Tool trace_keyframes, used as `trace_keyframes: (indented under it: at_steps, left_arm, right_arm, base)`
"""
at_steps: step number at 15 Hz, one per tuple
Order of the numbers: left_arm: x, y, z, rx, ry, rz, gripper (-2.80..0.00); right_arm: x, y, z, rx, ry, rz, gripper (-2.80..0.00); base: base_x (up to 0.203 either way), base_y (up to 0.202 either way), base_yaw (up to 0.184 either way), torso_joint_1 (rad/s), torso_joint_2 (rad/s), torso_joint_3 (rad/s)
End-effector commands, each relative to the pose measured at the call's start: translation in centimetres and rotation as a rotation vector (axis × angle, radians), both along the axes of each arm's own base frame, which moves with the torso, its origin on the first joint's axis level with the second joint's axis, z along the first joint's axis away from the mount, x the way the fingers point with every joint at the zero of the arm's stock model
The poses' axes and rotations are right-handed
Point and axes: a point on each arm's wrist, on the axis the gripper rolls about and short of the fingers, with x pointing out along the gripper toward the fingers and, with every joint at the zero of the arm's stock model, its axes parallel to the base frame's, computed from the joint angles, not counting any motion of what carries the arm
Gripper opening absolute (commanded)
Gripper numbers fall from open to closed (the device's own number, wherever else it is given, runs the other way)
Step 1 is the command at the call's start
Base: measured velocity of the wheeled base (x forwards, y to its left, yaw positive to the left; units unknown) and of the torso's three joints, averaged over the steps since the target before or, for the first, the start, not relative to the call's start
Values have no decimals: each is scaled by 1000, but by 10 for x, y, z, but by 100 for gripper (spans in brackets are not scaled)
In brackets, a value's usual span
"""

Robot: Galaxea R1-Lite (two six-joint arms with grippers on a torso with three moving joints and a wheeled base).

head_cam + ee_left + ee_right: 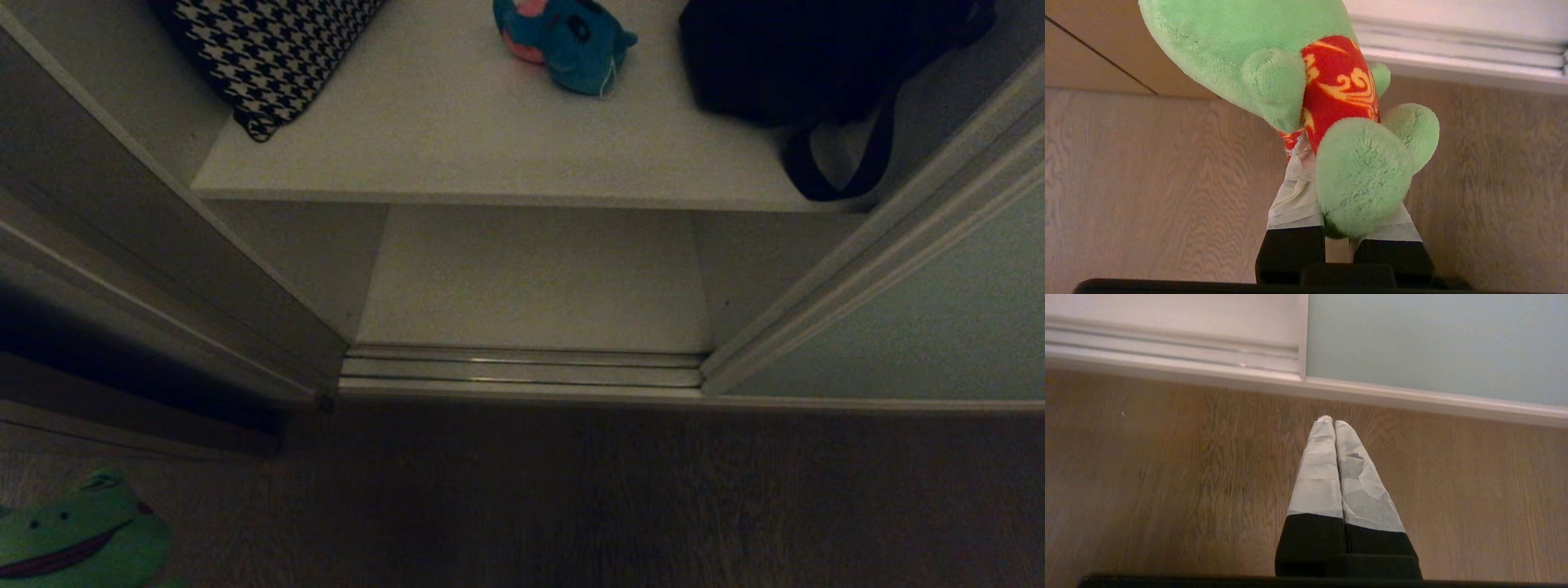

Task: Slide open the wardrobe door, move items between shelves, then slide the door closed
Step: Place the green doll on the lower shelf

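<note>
My left gripper [1339, 196] pinches the green frog toy [1290, 81] by its lower body, hanging it over the wooden floor [571, 506] so it can go to a shelf. The sliding door [922, 327] stands open at the right; the blue toy [567, 41] lies on the upper shelf [457, 139], with 1 lower shelf [531, 278] beneath. My right gripper [1334, 426] is pressed together, empty, parked above the floor.

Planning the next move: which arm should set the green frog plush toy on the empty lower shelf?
Left. Its hand already grips the green frog plush toy; the right hand hangs shut and empty over the floor. The lower white shelf sits straight ahead.
</note>
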Motion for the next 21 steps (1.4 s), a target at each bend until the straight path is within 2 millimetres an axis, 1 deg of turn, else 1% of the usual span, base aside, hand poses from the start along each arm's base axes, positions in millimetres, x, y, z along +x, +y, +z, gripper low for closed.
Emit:
trace_keyframes:
  at_steps: [1,9,13,14,15,16,17,19,21]
  left_arm:
    - [0,0,0,-1,4,-1,-280]
    - [-1,0,-1,-1,24,-1,-280]
    - [-1,0,0,3,24,3,-280]
    - [-3,0,6,6,11,9,-280]
    - [-5,0,16,11,14,12,-280]
    - [-4,0,27,13,52,11,-280]
    - [1,1,41,14,117,2,-280]
    - [23,1,66,17,270,-45,-280]
    - [57,-1,86,29,433,-109,-280]
  right_arm:
    - [0,0,0,1,-2,1,-280]
    - [0,0,0,0,-2,1,-280]
    - [0,0,0,0,-2,1,-280]
    - [0,0,0,0,-2,1,-280]
    - [0,0,0,0,-2,1,-280]
    - [0,0,0,0,-2,1,-280]
    - [0,0,0,0,-2,1,-280]
    - [0,0,0,0,-2,1,-280]
    - [0,0,0,0,-2,1,-280]
  base:
    - [0,0,0,1,2,-195]
    - [0,0,0,4,3,-198]
    - [0,0,0,2,0,-69]
    - [0,0,0,0,0,0]
    - [0,0,0,0,0,0]
    - [0,0,0,0,0,0]
    - [0,0,0,0,0,0]
    - [0,0,0,0,0,0]
    - [0,0,0,0,0,0]
